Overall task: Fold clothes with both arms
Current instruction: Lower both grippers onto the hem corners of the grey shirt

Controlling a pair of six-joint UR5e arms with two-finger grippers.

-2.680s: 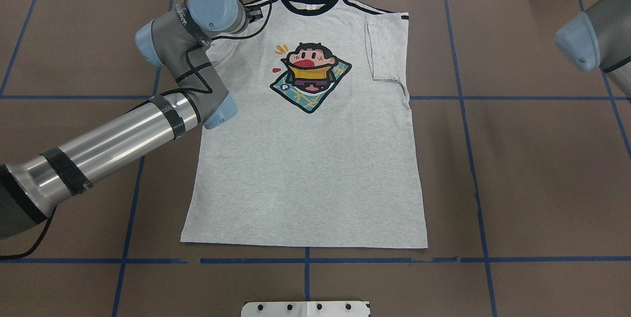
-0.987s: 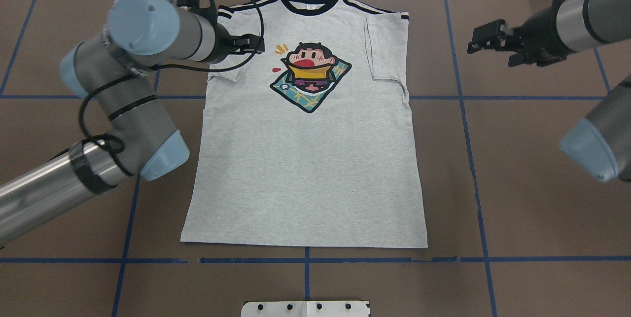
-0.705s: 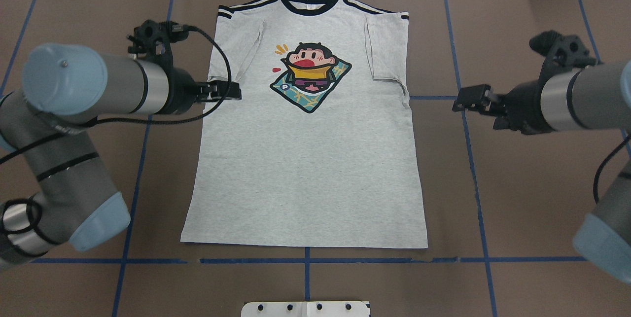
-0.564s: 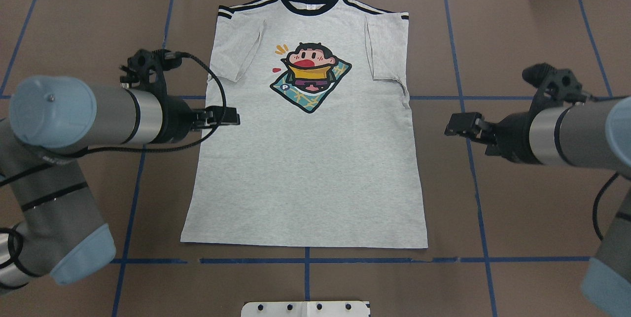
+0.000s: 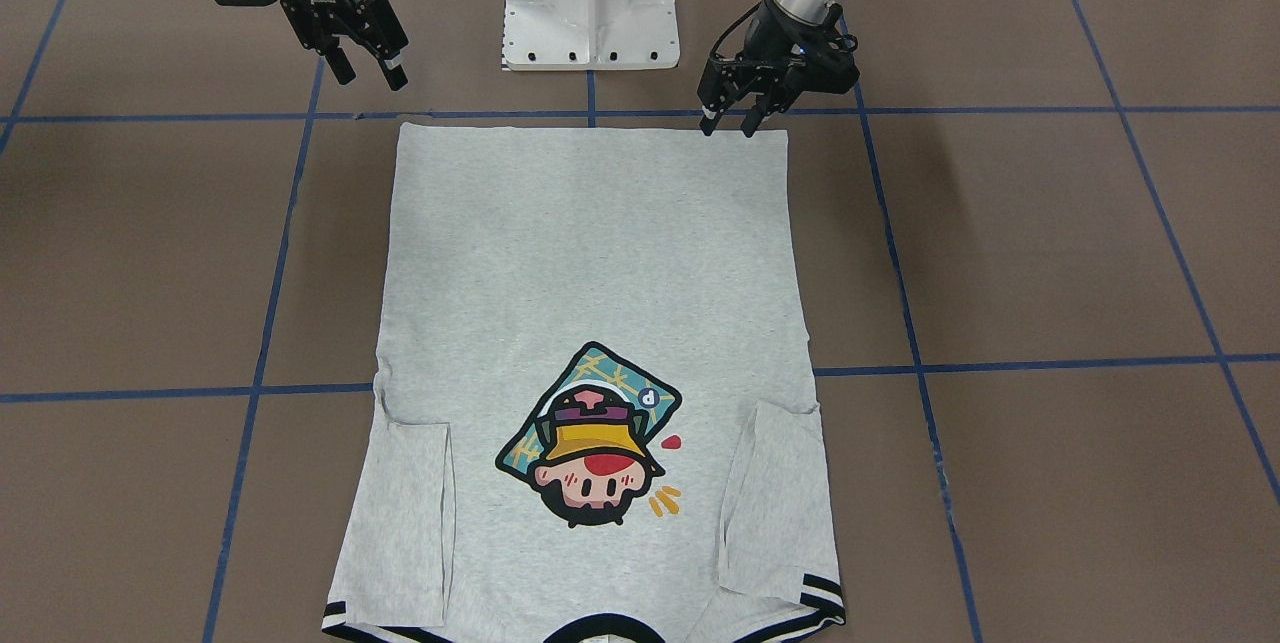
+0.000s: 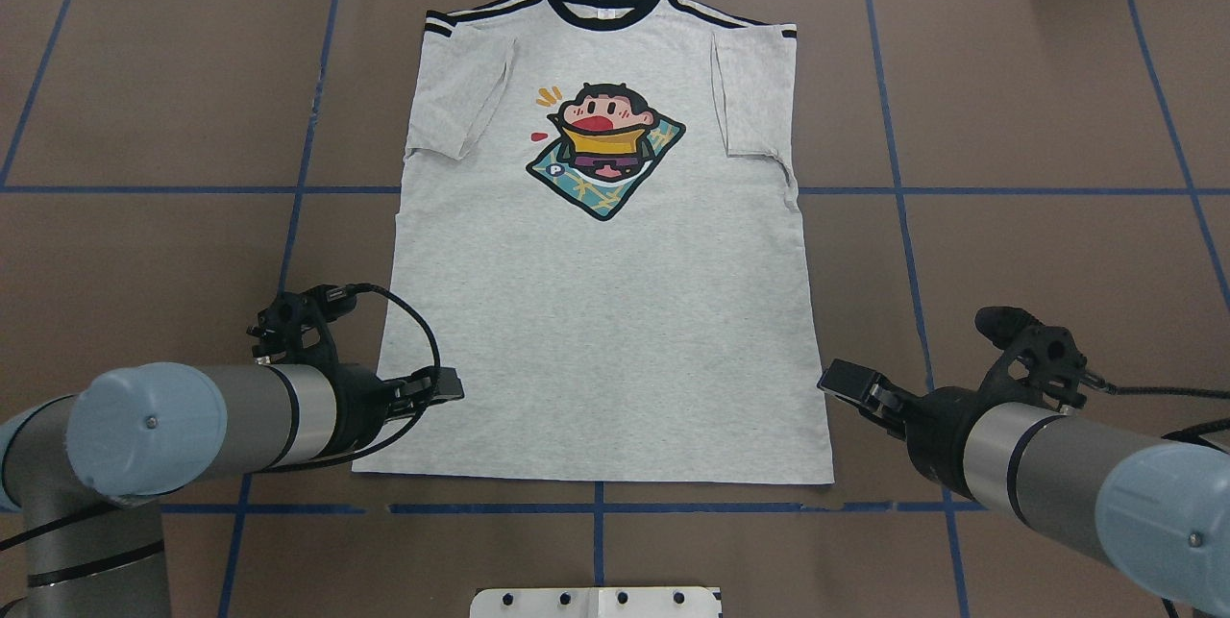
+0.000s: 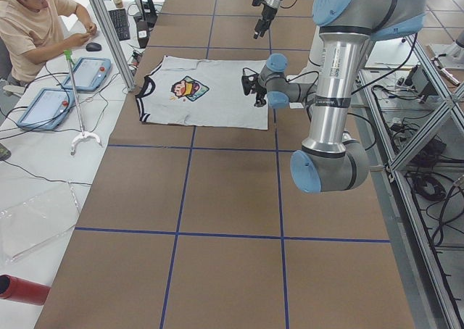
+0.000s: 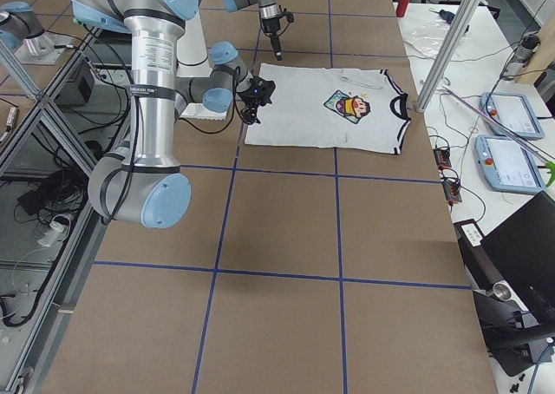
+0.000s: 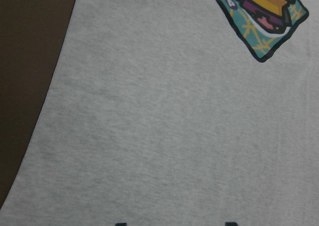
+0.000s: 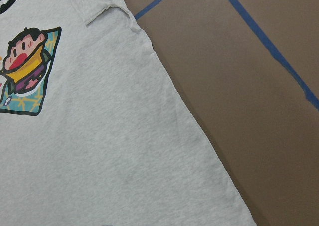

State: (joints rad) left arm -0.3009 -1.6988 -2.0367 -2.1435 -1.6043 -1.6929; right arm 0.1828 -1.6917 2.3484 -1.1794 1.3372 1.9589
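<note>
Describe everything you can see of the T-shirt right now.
The T-shirt is light heather-grey fabric with black collar trim, striped shoulders and a cartoon print facing up. It lies flat on the brown table, collar away from the robot, both sleeves folded inward. The open left end effector is at its left hem corner, and the open right end effector is near its right hem corner.

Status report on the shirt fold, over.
Left gripper open, empty, at the hem. Right gripper open, empty, just off that hem. T-shirt flat, print up, sleeves folded in. Nothing in the way.
</note>
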